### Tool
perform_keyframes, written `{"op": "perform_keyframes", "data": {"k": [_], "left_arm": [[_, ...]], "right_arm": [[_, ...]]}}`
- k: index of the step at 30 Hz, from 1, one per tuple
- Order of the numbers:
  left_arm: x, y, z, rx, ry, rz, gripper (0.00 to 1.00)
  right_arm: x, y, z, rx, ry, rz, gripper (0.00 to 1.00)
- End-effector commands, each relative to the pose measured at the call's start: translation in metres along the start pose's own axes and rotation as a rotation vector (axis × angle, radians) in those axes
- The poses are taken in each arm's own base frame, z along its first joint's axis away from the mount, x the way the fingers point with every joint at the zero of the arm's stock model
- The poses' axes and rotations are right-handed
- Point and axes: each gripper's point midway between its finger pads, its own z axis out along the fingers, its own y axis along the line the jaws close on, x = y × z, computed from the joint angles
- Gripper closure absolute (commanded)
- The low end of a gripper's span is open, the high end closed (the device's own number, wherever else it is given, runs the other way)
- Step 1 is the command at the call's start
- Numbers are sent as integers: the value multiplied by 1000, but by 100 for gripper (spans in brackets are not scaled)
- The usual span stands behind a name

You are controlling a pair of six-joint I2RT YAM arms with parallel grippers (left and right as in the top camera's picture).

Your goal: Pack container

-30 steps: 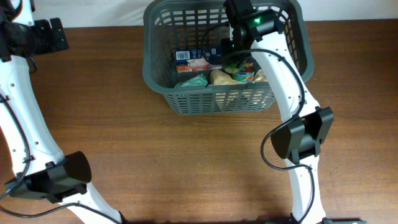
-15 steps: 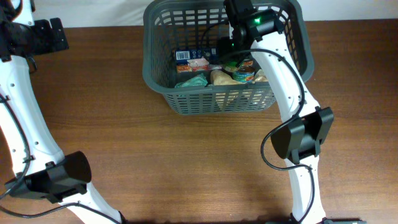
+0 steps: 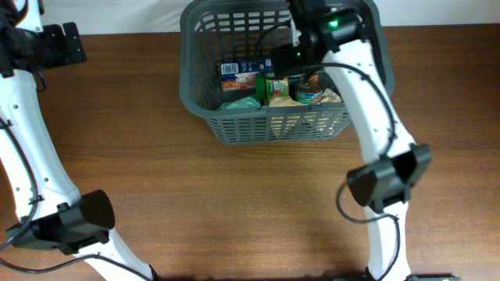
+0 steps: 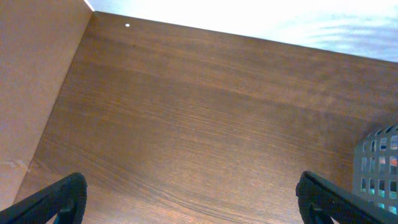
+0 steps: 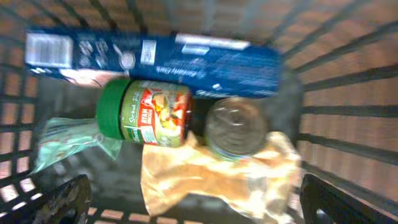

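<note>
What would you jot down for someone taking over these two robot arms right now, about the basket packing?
Left gripper: open, empty, over the wooden table, left of the large dark grey slotted plastic basket.
Right gripper: open, empty, hanging inside the basket.
In the basket: blue cardboard box, green-lidded jar on its side, silver-topped tin can, crinkly tan bag, pale green bag.
Done: five items packed.
Left: overhead shows no item waiting outside the basket; probably just withdraw the right arm.
</note>
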Motion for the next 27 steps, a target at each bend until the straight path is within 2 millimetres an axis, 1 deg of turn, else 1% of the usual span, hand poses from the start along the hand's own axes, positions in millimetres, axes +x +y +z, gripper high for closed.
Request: {"op": "perform_keyframes", "data": {"k": [1, 2, 5, 7, 9, 12, 15, 17, 18, 20, 23, 27], "left_arm": [[0, -1, 3, 6, 4, -14, 1], [0, 0, 3, 6, 4, -14, 1], [0, 0, 3, 6, 4, -14, 1], [0, 0, 3, 6, 4, -14, 1], [0, 0, 3, 6, 4, -14, 1], [0, 0, 3, 6, 4, -14, 1], [0, 0, 3, 6, 4, -14, 1], [0, 0, 3, 6, 4, -14, 1], [0, 0, 3, 6, 4, -14, 1], [0, 0, 3, 6, 4, -14, 1], [0, 0, 3, 6, 4, -14, 1], [0, 0, 3, 6, 4, -14, 1]], "right_arm": [[-23, -31, -120, 118, -267, 12, 1], [-22, -46, -156, 175, -340, 33, 1], [-12, -70, -220, 262, -459, 78, 1], [3, -88, -262, 323, -527, 112, 1], [22, -103, -299, 367, -583, 142, 1], [41, -110, -335, 359, -650, 166, 1], [60, -115, -362, 346, -699, 182, 1], [72, -117, -374, 338, -716, 187, 1], [76, -115, -377, 315, -721, 182, 1], [80, -108, -382, 264, -736, 169, 1], [84, -109, -388, 257, -750, 172, 1], [95, -110, -380, 269, -696, 156, 1]]}}
